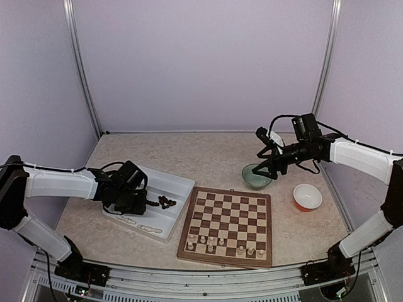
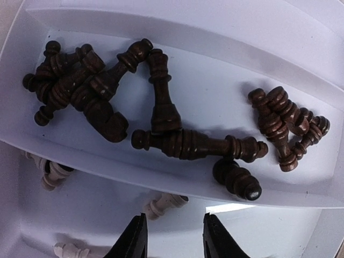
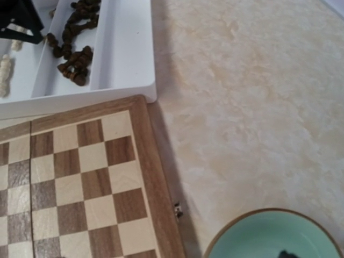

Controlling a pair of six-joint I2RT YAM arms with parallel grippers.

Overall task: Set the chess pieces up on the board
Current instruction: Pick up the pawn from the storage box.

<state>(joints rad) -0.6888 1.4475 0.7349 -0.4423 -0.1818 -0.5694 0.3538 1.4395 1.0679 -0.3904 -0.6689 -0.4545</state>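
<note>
The board [image 1: 228,215] lies at the front centre, with several cream pieces [image 1: 212,241] standing on its near rows; its far corner shows in the right wrist view [image 3: 80,177]. Dark pieces [image 2: 161,107] lie heaped in the middle compartment of the white tray [image 2: 279,43]. My left gripper [image 2: 173,236] is open and empty, low over the near compartment, with a cream piece [image 2: 164,204] lying just beyond its fingertips. It also shows in the top view [image 1: 145,202] over the tray. My right gripper [image 1: 263,157] hangs open and empty above a green bowl [image 1: 256,177]. Its fingertips just show at the bottom edge of its wrist view.
The white tray [image 1: 173,184] stands left of the board, touching its far-left corner [image 3: 123,59]. More cream pieces [image 1: 150,228] lie in its near compartment. The green bowl [image 3: 274,236] stands past the board's far-right corner. A red-and-white bowl [image 1: 307,197] stands to its right.
</note>
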